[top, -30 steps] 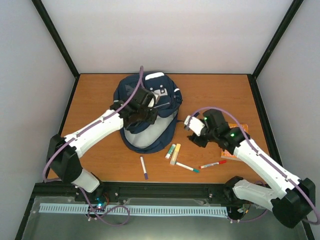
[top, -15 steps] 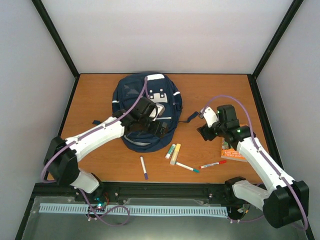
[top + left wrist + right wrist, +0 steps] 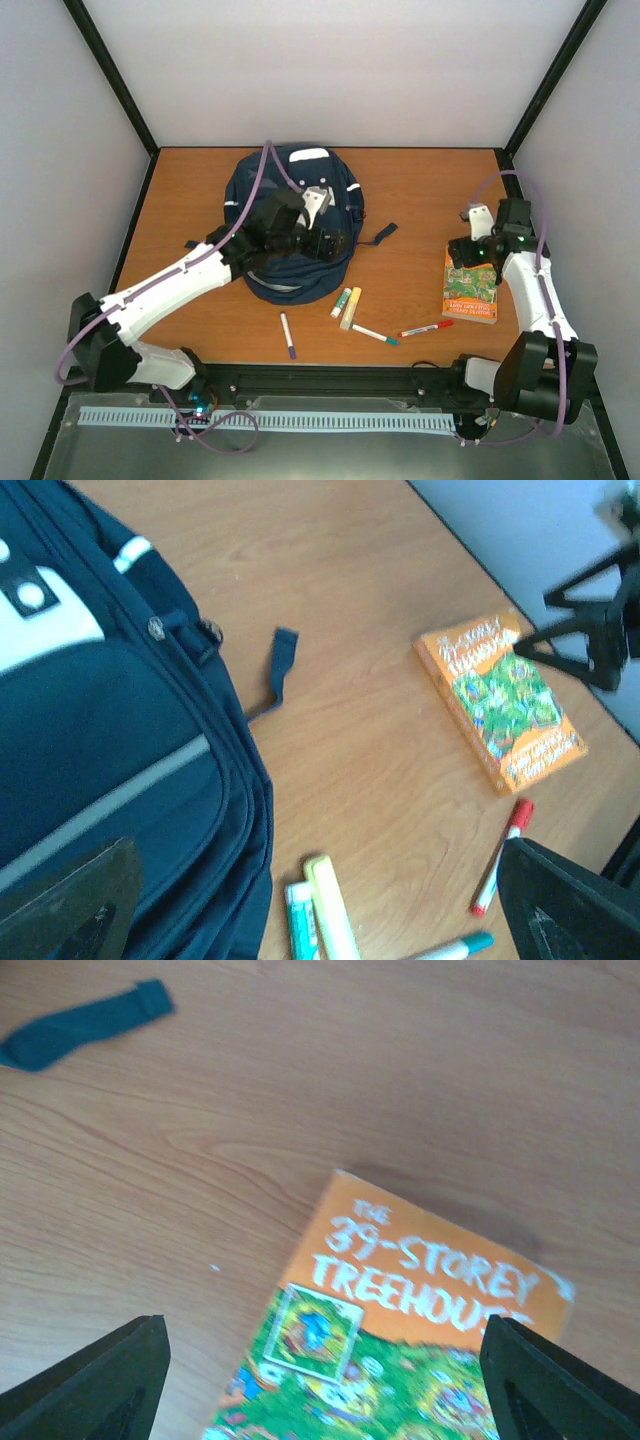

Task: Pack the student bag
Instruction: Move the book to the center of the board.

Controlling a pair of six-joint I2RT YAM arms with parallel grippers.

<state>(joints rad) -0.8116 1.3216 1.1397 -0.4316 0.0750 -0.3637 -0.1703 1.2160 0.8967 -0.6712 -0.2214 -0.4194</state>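
Note:
The student bag (image 3: 300, 190) lies flat at the table's back middle, navy with white patches. My left gripper (image 3: 328, 245) hovers over its lower right edge, open and empty. In the left wrist view the student bag (image 3: 100, 760) fills the left side, and a green and a yellow highlighter (image 3: 330, 910) lie between my left gripper's (image 3: 315, 880) wide jaws. My right gripper (image 3: 468, 252) hangs open over the top end of an orange book (image 3: 470, 292). In the right wrist view the book (image 3: 420, 1340) lies below my right gripper (image 3: 325, 1360), untouched.
Loose on the table in front of the bag lie a purple marker (image 3: 287, 335), green highlighter (image 3: 341, 301), yellow highlighter (image 3: 350, 308), teal marker (image 3: 375, 334) and red marker (image 3: 426, 327). A bag strap end (image 3: 386, 233) trails to the right. Black frame posts border the table.
My left gripper opened and let go of the bag, which dropped flat, then shifted to its lower right. My right gripper swung right from beside the bag to above the book, opening wider.

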